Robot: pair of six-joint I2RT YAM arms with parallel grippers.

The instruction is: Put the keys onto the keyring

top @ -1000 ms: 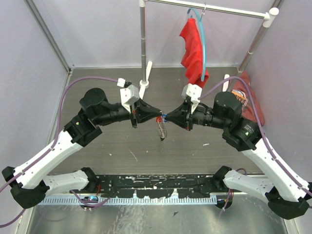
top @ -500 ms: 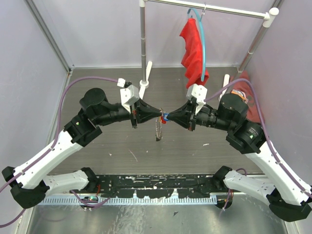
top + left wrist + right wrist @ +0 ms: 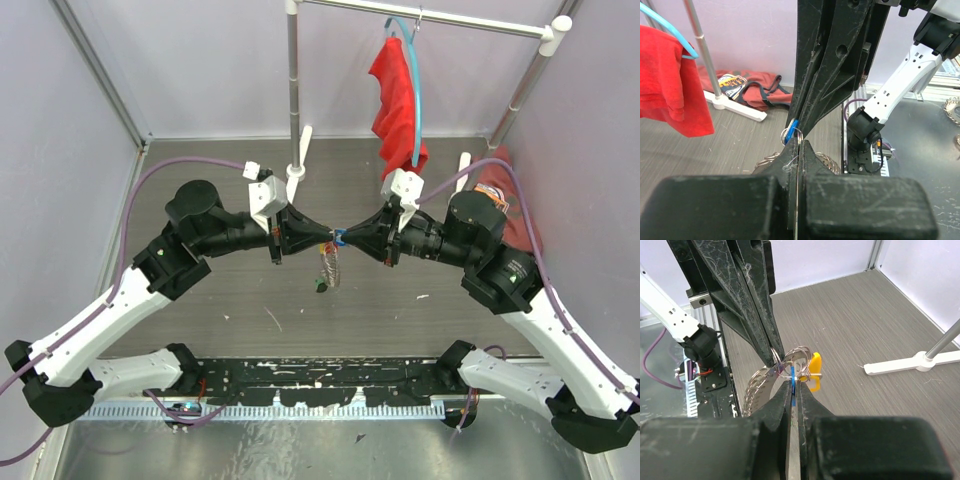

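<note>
My two grippers meet tip to tip above the middle of the table. My left gripper (image 3: 325,237) is shut on the thin metal keyring (image 3: 759,384), which curves down and carries several small rings. My right gripper (image 3: 346,239) is shut on a blue key (image 3: 792,383) whose ring crosses the keyring beside the left fingers (image 3: 757,315). A yellow key (image 3: 814,370) hangs just behind the blue one. In the left wrist view the blue key (image 3: 791,131) sits right above my shut left gripper (image 3: 798,143). More keys (image 3: 325,272) dangle below the tips; the keyring's orange section is not clear.
A clothes rack pole (image 3: 293,90) stands behind the grippers with its white foot (image 3: 910,361) on the table. A red cloth (image 3: 398,95) hangs from a light-blue hanger. A red shirt (image 3: 508,195) lies at the back right. A black rail (image 3: 320,375) runs along the front.
The hanging bunch of keys has swung slightly left and turned, a green bit now showing at its bottom. The right arm has shifted a little. Both grippers stay shut, tip to tip.
</note>
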